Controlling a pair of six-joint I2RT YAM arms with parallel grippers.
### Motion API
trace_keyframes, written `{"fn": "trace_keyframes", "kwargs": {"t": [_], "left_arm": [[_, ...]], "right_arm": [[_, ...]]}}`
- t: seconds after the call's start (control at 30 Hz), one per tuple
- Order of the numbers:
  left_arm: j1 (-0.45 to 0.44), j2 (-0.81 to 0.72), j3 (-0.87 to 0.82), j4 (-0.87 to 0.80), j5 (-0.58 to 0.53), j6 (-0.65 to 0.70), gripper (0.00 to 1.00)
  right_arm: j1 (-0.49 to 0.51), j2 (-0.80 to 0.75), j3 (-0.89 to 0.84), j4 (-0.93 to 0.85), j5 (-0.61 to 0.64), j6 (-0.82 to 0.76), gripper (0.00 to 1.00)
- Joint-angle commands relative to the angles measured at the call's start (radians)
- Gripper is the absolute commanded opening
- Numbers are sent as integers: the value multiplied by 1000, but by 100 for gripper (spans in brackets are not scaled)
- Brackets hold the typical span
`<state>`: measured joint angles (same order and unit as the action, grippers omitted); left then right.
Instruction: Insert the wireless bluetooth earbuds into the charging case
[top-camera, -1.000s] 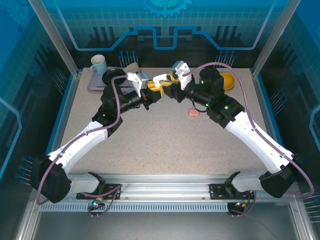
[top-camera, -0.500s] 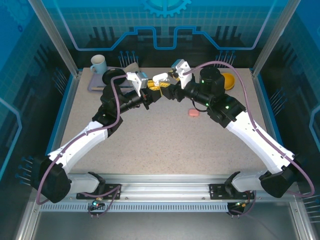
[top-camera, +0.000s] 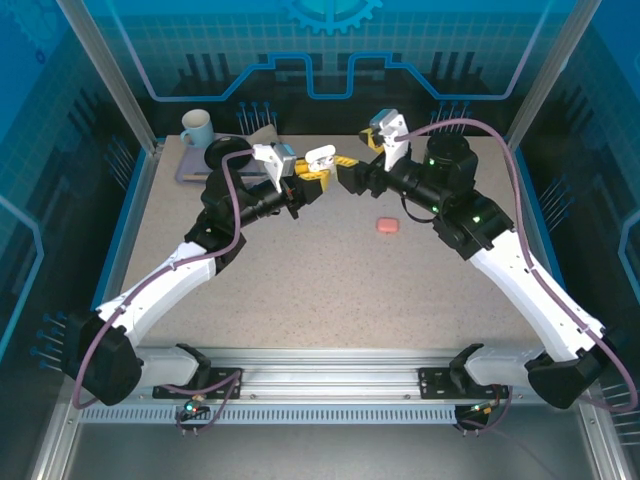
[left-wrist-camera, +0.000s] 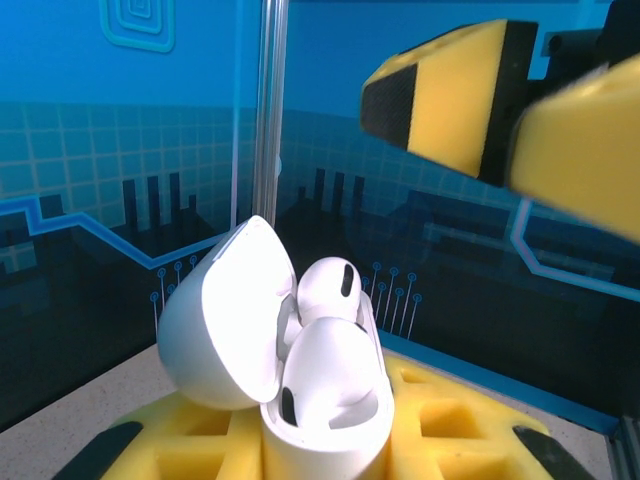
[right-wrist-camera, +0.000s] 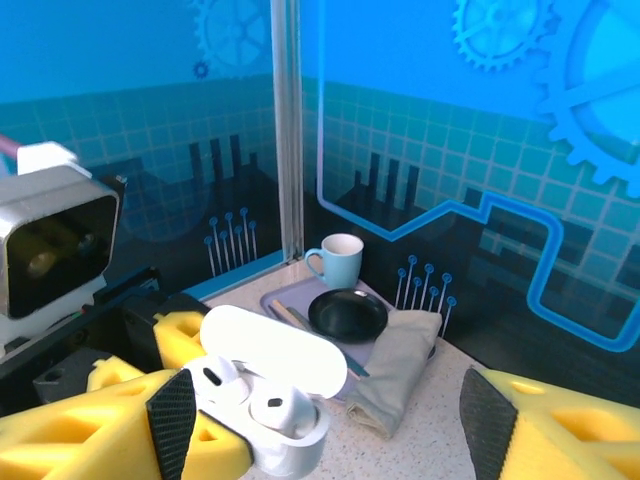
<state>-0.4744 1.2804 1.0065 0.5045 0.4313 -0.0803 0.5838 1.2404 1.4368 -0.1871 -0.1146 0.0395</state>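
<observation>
Held open charging case (left-wrist-camera: 330, 455) upright, clamped in left tool (top-camera: 312, 172), 2 white earbuds (left-wrist-camera: 330, 290) seated; lay just left of right tool (top-camera: 346, 170) (jaws apart, empty).

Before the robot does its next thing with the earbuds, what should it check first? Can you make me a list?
1. The left tool grips the charging case: ok.
2. The lid is open: ok.
3. Two white earbuds sit in the case: ok.
4. Both earbuds are pushed fully down: cannot tell.
5. The right tool is open and holds nothing: ok.
6. The small pink object on the table is ready, open or shut: cannot tell.
</observation>
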Motion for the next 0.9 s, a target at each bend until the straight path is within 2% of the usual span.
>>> {"fn": "trace_keyframes", "kwargs": {"t": [0.0, 0.13, 0.37, 0.57, 0.7, 0.87], "left_arm": [[-3, 11, 4, 47, -14, -4, 0], [-4, 10, -8, 43, -10, 8, 0], [-4, 12, -56, 17, 8, 81, 0], [-4, 17, -78, -47, 64, 158, 0], [-3, 18, -75, -90, 93, 190, 0], [-4, 19, -69, -112, 95, 215, 0]], "right_arm": [[-40, -26, -19, 47, -26, 89, 73], [-70, 12, 38, -23, 8, 171, 73], [-90, 264, 386, -402, -21, 245, 72], [-91, 457, 598, -606, -16, 294, 72], [-91, 565, 693, -696, -18, 305, 70], [-90, 624, 711, -737, -23, 313, 68]]}}
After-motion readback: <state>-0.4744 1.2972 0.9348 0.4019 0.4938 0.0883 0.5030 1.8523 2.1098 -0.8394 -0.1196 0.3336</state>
